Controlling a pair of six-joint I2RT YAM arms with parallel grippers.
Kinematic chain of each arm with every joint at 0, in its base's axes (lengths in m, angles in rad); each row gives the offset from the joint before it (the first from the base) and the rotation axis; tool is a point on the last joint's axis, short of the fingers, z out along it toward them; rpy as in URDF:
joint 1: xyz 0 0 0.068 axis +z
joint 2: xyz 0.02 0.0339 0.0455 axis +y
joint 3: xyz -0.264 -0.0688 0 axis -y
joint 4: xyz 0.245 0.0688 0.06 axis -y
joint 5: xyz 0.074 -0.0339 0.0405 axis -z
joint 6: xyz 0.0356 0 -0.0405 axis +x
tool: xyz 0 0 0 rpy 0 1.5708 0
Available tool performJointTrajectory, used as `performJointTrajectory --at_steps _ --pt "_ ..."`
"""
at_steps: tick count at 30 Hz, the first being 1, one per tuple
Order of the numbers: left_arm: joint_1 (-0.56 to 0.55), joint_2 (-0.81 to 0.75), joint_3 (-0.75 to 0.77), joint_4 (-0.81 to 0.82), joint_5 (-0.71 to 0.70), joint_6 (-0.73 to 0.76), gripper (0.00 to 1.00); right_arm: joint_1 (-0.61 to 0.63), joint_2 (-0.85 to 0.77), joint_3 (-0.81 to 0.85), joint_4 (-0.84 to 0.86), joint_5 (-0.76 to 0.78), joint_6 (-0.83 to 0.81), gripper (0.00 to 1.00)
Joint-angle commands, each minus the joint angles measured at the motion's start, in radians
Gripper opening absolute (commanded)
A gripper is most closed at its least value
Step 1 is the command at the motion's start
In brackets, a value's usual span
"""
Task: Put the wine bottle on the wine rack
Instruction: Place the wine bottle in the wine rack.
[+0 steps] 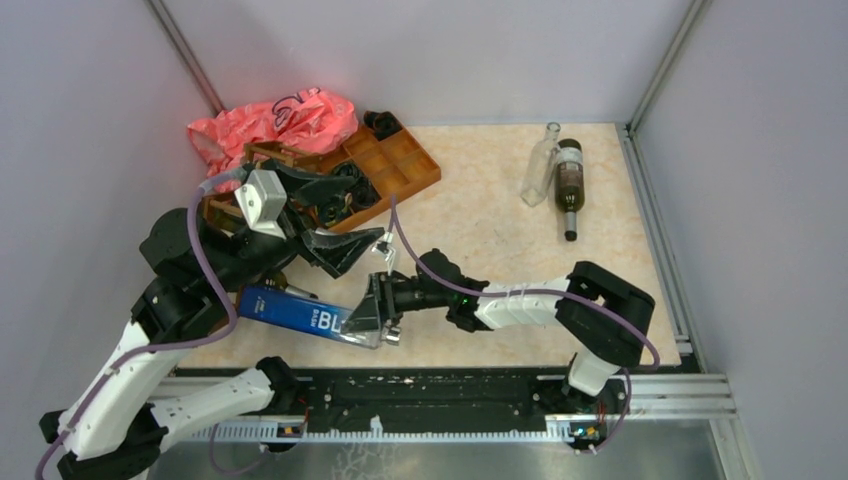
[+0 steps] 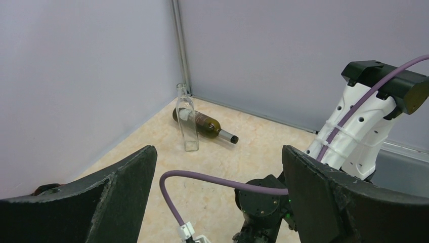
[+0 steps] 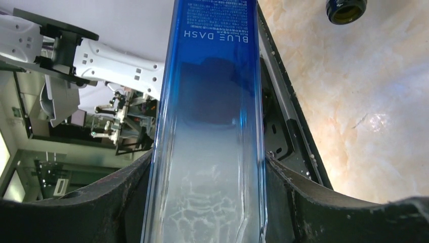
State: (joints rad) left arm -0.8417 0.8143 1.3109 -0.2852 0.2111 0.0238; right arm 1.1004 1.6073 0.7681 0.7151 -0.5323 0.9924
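1. Your right gripper is clamped on one end of the blue bottle. The right wrist view shows both fingers pressed against its flat sides, just below the "BLUE DASH" lettering.
2. In the overhead view the bottle sits in the lower centre-left of the frame. Its long axis runs nearly left to right, and the free end points left and slips under the left arm. It is held above the tabletop, not resting on it.
3. The wine rack is in the upper left, so it lies up and to the left of the right gripper. The left arm hides much of it, so which way the cells run is not readable. The orange-brown tray is just beside it on the right, and a pink plastic bag is behind it.
4. Your left gripper is spread wide and holds nothing. It hovers between the rack and the bottle, so it is nearer the rack but empty.
5. The coming move probably depends on carrying the bottle up and left and lining its axis up with a cell. The left arm sits across that path, so expect to move it aside.
6. A clear glass bottle stands and a dark wine bottle lies in the upper right, well apart from both grippers.
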Motion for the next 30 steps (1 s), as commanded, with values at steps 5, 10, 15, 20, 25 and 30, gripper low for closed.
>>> performJointTrajectory --at_steps 5,10,15,20,25,30 --pt "-0.002 -0.013 0.005 -0.016 -0.029 0.024 0.99 0.025 0.059 0.169 0.319 0.003 0.034 0.0" --pt "-0.002 -0.017 0.003 -0.023 -0.038 0.032 0.99 0.034 0.103 0.219 0.322 -0.006 0.041 0.0" --pt "-0.003 -0.023 0.001 -0.027 -0.045 0.04 0.99 0.039 0.139 0.261 0.318 -0.004 0.046 0.0" --pt "-0.002 -0.033 -0.001 -0.033 -0.045 0.042 0.99 0.044 0.166 0.307 0.299 0.005 0.045 0.0" --pt "-0.003 -0.043 -0.004 -0.037 -0.042 0.042 0.99 0.052 0.195 0.339 0.291 0.014 0.053 0.0" --pt "-0.003 -0.053 -0.007 -0.045 -0.044 0.045 0.99 0.063 0.207 0.346 0.291 0.044 0.063 0.0"
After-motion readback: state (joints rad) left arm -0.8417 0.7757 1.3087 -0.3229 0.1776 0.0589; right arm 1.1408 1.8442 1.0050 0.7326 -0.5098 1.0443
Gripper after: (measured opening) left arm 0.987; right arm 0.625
